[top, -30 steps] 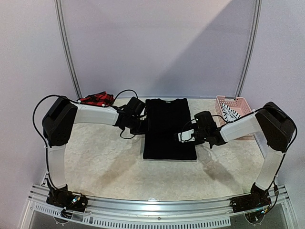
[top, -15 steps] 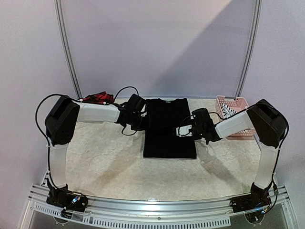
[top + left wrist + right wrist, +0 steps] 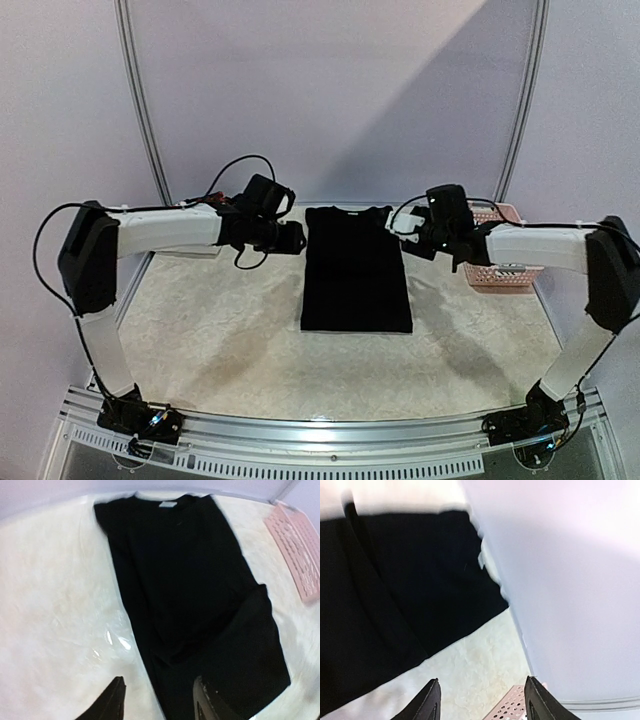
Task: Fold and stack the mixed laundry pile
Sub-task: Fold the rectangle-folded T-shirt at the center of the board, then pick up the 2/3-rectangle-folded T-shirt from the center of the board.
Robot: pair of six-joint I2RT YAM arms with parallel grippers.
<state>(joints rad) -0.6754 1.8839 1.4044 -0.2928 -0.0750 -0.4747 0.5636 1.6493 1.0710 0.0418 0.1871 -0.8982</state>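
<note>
We see the black T-shirt [image 3: 355, 270] flat in the middle of the bench [image 3: 230, 330], collar at 12, hem at 6, both sides turned in so it's a narrow strip; the left wrist view shows the overlapped layers. We read that as lengthwise folds done, crosswise fold not yet made. The left pincer [image 3: 159, 680] hangs above the bench at approx 10 o'clock of the shirt, fingers apart w/ nothing btwn them. The right pincer [image 3: 481, 680] is at approx 2 o'clock by the collar corner, fingers wide, also empty. Neither touches cloth, so the shirt rests on its own & we'd expect it to hold shape.

Around it: pink basket [image 3: 500, 277] at 3 o'clock of the collar, partly under the right arm [image 3: 540, 245]; contents we can't make out. The back wall [image 3: 330, 100] sits close behind the collar at 12, so little room there. Hem-to-collar path looks free; the basket rim is what the right arm could clip
</note>
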